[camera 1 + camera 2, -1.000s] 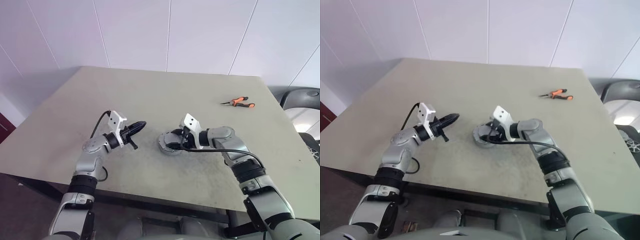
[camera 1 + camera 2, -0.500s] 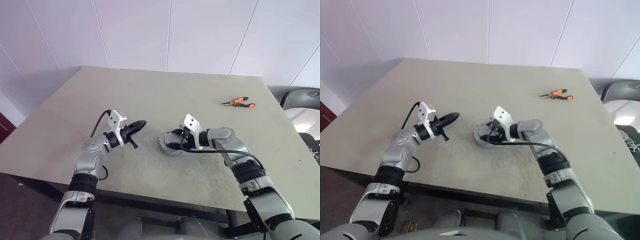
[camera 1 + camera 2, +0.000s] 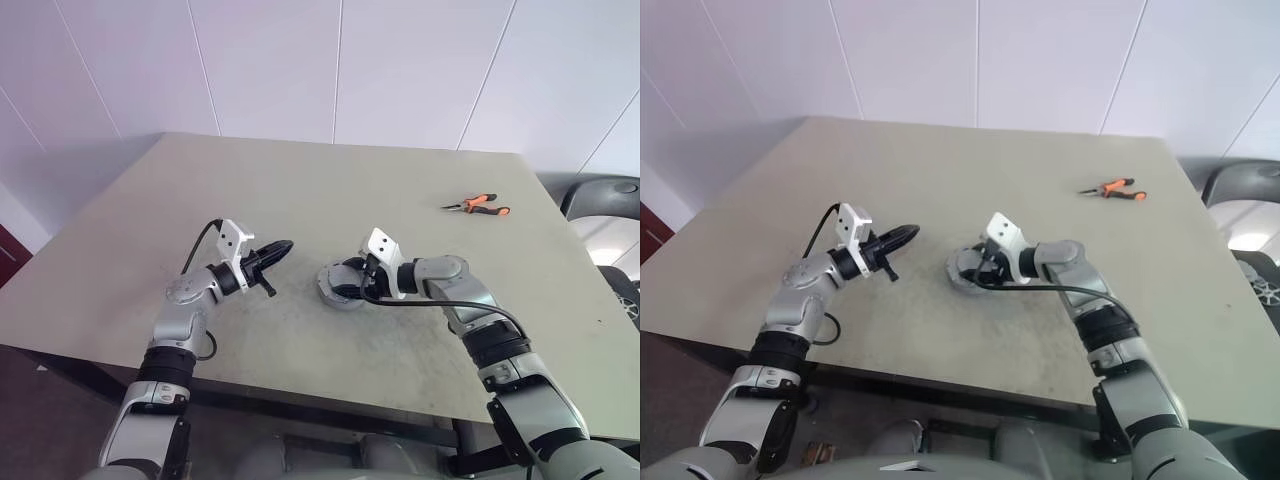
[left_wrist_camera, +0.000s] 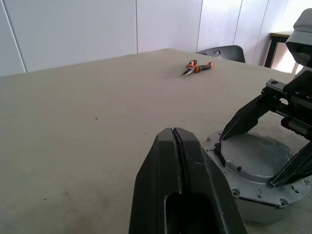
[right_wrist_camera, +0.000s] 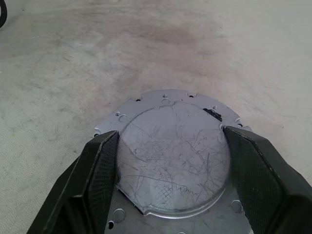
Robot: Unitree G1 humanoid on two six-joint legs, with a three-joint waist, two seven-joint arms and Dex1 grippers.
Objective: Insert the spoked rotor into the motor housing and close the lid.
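The motor housing (image 3: 338,297) sits on the table (image 3: 300,180) in front of me, a round silver casing with a scratched silver lid (image 5: 173,156) lying flat on top. My right gripper (image 3: 341,284) reaches over it from the right, and its two black fingers (image 5: 97,165) press against opposite sides of the lid's raised round part. My left gripper (image 3: 283,246) hovers a little to the left of the housing, shut and empty. The spoked rotor is hidden from view. In the left wrist view the housing (image 4: 263,204) lies to the right of the shut fingers (image 4: 176,134).
Orange-handled pliers (image 3: 476,206) lie near the table's far right. A dark chair (image 3: 600,195) stands past the table's right edge. White wall panels rise behind the table.
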